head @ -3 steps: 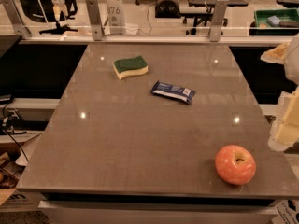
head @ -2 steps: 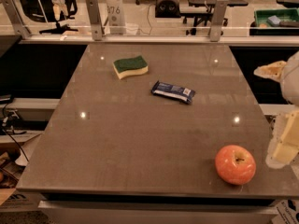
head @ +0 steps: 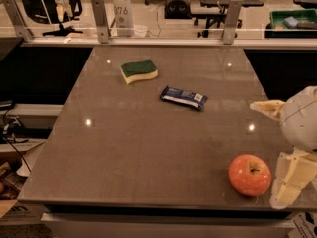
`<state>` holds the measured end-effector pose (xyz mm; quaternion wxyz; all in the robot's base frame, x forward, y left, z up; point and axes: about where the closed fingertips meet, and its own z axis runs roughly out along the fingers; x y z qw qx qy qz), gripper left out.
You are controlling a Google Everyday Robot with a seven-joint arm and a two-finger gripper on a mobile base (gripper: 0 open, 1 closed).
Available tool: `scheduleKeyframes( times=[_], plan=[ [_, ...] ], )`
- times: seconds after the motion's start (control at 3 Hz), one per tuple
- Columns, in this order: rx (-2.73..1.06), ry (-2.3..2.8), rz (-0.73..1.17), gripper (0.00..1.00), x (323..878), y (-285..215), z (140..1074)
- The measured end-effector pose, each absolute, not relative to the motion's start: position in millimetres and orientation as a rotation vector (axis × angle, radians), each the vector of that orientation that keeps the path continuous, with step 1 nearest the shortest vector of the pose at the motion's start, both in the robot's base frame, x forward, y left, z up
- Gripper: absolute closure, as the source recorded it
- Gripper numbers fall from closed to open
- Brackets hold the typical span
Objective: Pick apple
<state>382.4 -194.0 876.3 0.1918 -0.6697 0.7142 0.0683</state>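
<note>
The apple (head: 249, 175) is round and red-orange with a dark stem dimple. It sits on the table (head: 148, 152) near the front right corner. My gripper (head: 277, 145) comes in from the right edge, just right of the apple. It is open and empty. One pale finger (head: 266, 107) points left above and behind the apple. The other finger (head: 290, 180) hangs right beside the apple's right side. That finger does not touch the apple.
A green and yellow sponge (head: 138, 70) lies at the back of the table. A dark blue snack bar (head: 184, 97) lies near the middle. A rail with metal posts (head: 99, 19) runs along the back edge. The table's front edge is close to the apple.
My gripper has moved down and to the left, closer to the apple. The apple, sponge and snack bar have not moved.
</note>
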Motion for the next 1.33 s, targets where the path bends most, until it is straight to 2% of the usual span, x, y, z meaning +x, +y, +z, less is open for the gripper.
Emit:
scheduleKeyframes(
  times=[0.67,1.0,1.33],
  plan=[
    [-1.946,2.000,0.283,0.00,365.5,-188.1,835.4],
    [-1.961,1.996,0.300,0.16,360.5,-185.1,831.3],
    [-1.967,1.980,0.317,0.39,356.4,-180.0,834.0]
  ],
)
